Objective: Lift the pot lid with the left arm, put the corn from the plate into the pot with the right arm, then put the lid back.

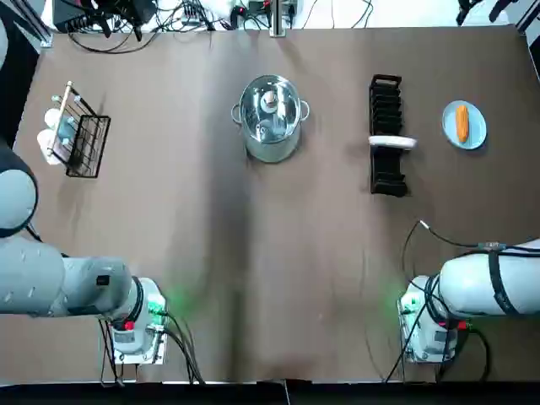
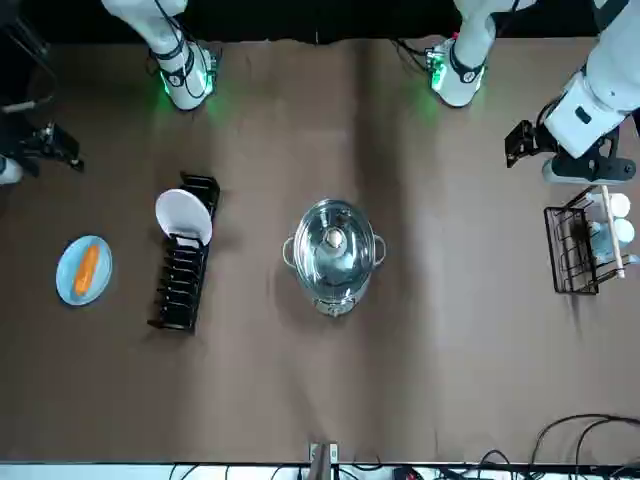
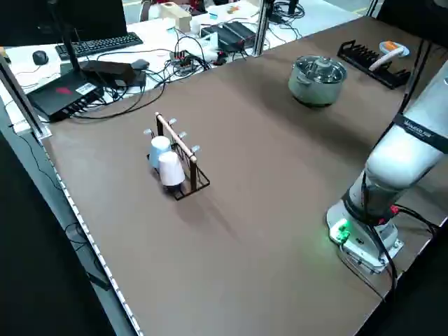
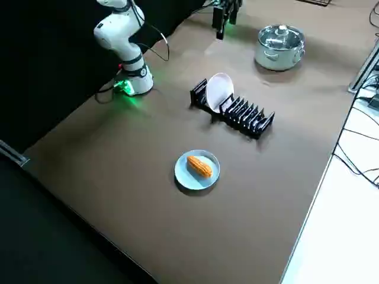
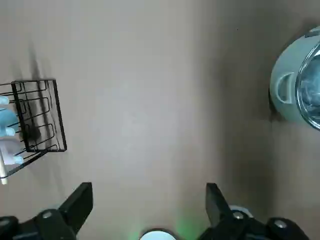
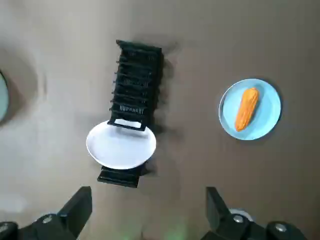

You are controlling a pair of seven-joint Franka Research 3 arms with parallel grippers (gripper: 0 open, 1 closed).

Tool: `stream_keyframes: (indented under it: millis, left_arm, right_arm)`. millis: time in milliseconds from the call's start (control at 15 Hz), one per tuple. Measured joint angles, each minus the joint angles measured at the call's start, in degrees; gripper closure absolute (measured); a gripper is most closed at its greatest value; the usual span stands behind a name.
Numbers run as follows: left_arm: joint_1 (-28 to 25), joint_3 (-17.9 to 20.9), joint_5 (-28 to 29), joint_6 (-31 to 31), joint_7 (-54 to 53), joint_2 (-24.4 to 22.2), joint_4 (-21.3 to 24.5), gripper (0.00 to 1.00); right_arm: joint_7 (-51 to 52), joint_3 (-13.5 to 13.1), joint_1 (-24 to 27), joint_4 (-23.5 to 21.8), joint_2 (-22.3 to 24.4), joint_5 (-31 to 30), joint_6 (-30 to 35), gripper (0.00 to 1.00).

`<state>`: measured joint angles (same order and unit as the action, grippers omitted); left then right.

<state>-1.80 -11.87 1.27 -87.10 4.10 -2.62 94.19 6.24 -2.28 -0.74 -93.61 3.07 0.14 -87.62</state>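
The pot lid (image 1: 279,117) sits on the pot (image 1: 272,148) mid-table. It looks like glass: stiff, slick, breakable (pinch its centre knob (image 1: 269,101)). The corn (image 1: 461,122) lies on the plate (image 1: 475,135) at the robot's right — firm, rounded, likely to roll — so grip it across the middle. The left gripper (image 5: 148,192) and right gripper (image 6: 148,195) are spread, empty, well apart from both.

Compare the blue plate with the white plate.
The blue plate lies flat on the table; the white plate stands on edge in the dish rack. The blue plate carries the corn; the white plate carries nothing. Both are round.
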Motion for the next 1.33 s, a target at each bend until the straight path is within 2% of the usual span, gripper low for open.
stream_keyframes:
  millis: [533,733,867,1000,1200,1333]
  left_arm:
    - [0.7,-0.6,-0.1,0.0,0.9,0.5,0.0,0.00]
    - [2.1,-2.1,-4.7,0.2,3.8,2.1,0.1,0.00]
    - [3.9,-3.1,-11.1,0.2,7.2,5.5,0.3,0.00]
    - [6.8,-3.5,-14.9,-1.9,11.5,10.3,0.0,0.00]
    - [13.4,-3.5,-15.7,-9.8,19.3,17.3,-1.4,0.00]
    - [17.9,-3.4,-15.5,-17.6,25.4,21.0,-1.9,0.00]
  right_arm:
    - [0.0,0.2,0.0,-1.5,0.4,0.0,-0.4,0.00]
    - [0.0,0.3,-0.1,-1.8,0.4,0.0,-0.5,0.00]
    - [0.1,0.3,-0.2,-2.5,0.0,-0.1,-0.4,0.00]
    - [0.1,0.3,-0.1,-3.2,-1.4,-0.2,-0.5,0.00]
    - [0.1,0.0,1.5,-3.8,-5.2,-0.4,-1.4,0.00]
    - [1.3,-0.2,3.9,-4.5,-7.8,-0.6,-5.0,0.00]
